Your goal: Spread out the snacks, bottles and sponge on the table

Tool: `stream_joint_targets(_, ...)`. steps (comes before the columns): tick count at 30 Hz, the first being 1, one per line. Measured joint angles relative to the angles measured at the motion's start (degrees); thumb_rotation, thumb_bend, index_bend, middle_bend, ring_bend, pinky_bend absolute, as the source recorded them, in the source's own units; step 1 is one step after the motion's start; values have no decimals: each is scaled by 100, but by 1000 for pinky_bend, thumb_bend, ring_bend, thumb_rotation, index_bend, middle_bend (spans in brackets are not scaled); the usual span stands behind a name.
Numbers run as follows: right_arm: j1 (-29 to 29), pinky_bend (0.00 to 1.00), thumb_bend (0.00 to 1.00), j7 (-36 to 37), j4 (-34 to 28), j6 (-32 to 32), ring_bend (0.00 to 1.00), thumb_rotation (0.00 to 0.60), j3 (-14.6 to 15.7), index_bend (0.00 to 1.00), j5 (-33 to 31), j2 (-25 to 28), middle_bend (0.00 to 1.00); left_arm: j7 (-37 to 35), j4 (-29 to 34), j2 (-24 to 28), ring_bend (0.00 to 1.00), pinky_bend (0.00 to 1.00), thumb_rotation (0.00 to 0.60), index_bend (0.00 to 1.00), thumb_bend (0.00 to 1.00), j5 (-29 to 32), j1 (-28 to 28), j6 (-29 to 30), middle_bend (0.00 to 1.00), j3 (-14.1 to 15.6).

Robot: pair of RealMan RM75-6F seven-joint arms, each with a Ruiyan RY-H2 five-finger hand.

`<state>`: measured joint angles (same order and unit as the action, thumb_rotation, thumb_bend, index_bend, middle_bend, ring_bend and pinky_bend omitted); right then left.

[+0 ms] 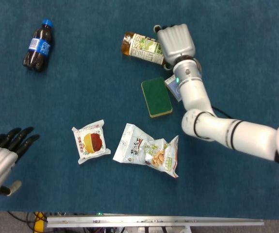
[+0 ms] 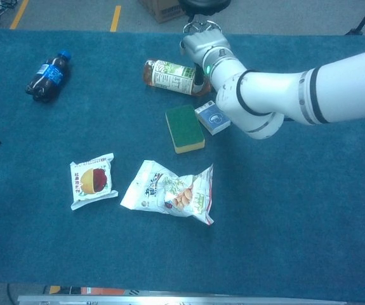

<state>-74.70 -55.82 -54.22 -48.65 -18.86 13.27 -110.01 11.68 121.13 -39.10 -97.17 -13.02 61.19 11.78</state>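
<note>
A tea bottle lies on its side at the back of the table. My right hand hovers palm down over its cap end and hides the cap; no grip shows. A green sponge and a small blue box lie just in front, the box partly under my right forearm. A cola bottle lies far left. A small snack packet and a larger snack bag lie nearer the front. My left hand hovers empty at the front left, fingers apart.
The blue cloth table has bare room to the right and at the front left. Beyond the far edge, the chest view shows a floor with a cardboard box and a stool base.
</note>
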Motion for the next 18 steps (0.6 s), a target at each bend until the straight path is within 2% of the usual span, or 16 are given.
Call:
stream_joint_targets(10,-215,510,36,-303,814,307,297,600,-171,208,-208,-496,325,-7,0,10,0,154,600,0,241,9,14,-36,0,4)
stream_joint_targets(13,-256,510,123,-394,1037,405,298,600,-215,214,-267,-627,328,-24,-5,16,0,154,600,0,241,16,29,-30,0,9)
stream_joint_targets(16,-293,541,242,-476,1255,487,321,600,-275,324,-308,-752,358,-38,-14,21,0,152,600,0,241,12,57,1,0,17)
stream_joint_targets(18,-304,612,333,-484,1354,519,374,600,-334,405,-299,-801,393,-46,-22,21,0,150,600,0,241,3,81,29,0,24)
